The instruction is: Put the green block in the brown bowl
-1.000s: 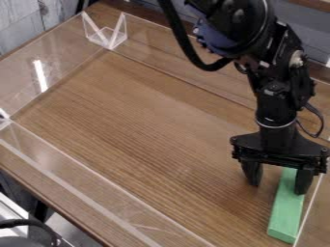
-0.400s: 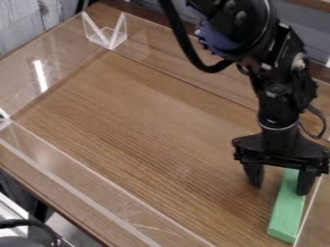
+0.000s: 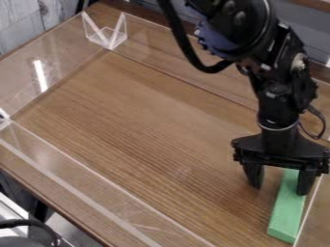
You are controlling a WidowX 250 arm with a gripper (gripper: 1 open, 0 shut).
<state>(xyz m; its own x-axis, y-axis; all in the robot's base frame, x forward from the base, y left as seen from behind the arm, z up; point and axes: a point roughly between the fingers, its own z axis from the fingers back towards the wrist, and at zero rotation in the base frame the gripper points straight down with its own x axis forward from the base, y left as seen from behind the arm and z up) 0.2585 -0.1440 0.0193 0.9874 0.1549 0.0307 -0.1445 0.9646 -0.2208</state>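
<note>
**Claw spread wide over the green block's far end**

Claw pointing steeply down, fingers spread fully apart, gripping nothing. Straddles the upper end of the green block, one black fingertip just left of that end, the other just right of it. Whether either tip touches the block or the wood: cannot tell from this view. Carried by a black arm coming down from the top right, cables looping beside it.

Green block lying flat on the wooden worktop, near the lower right corner, long axis running away from the camera with a slight lean, lower end close to the front edge. No brown bowl anywhere in view.

Surrounded by clear plastic walls along the worktop's left and front sides; small clear stand at the far left corner, well apart from claw and block.

Against the frames before: no difference, claw equally wide and in the same spot, block unmoved.
</note>
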